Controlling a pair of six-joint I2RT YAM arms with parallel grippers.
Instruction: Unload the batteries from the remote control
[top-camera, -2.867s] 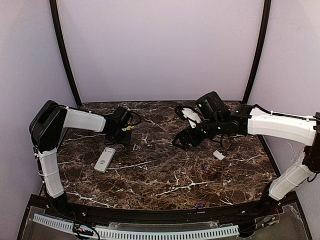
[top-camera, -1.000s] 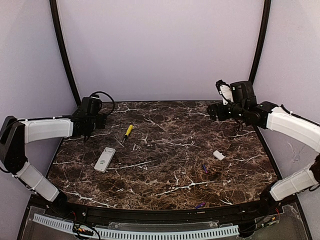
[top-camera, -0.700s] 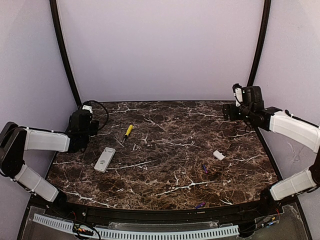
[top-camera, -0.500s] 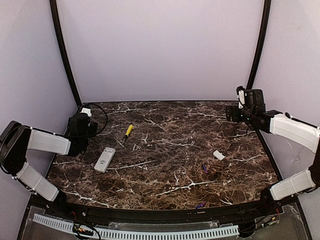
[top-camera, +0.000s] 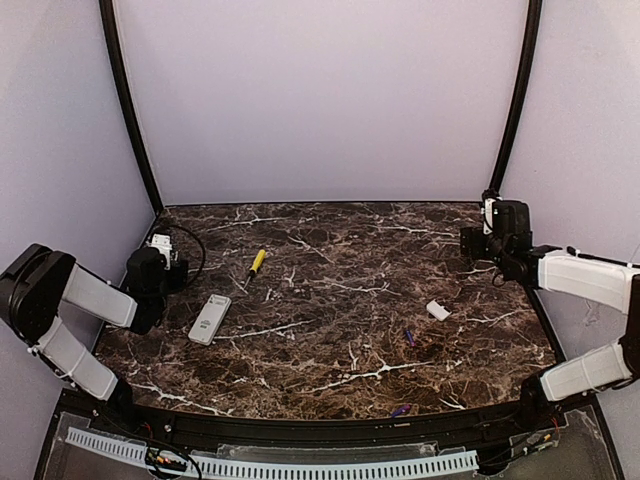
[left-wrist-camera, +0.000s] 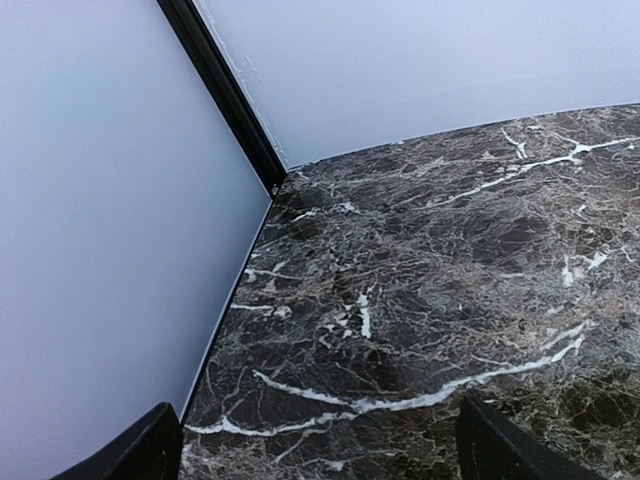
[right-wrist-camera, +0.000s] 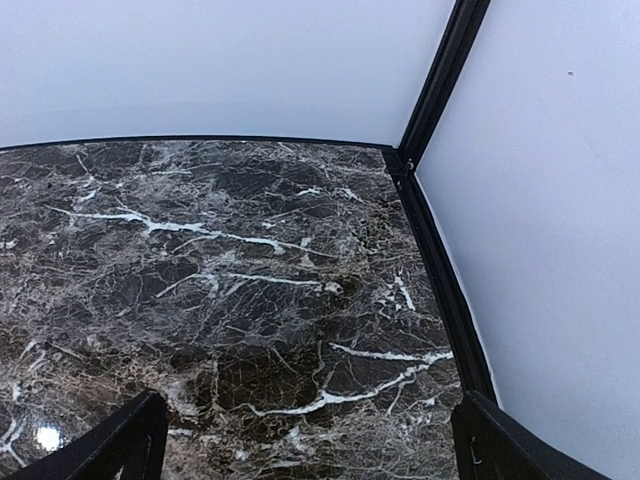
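Slim white rectangular remote control (top-camera: 209, 319) lay on dark marble table (top-camera: 330, 300), long axis near-to-far, close on the right of left gripper (left-wrist-camera: 320, 455), the nearer one. Two tiny purple batteries (top-camera: 409, 337) lay loose, nearer right gripper (right-wrist-camera: 315, 440). Both grippers' jaws stood apart, empty.

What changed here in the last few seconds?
Both arms drew back from the middle: left gripper to the left edge, right gripper to the right edge, both open, empty. The white remote control, yellow-handled screwdriver, small white cover and two purple batteries stayed put.
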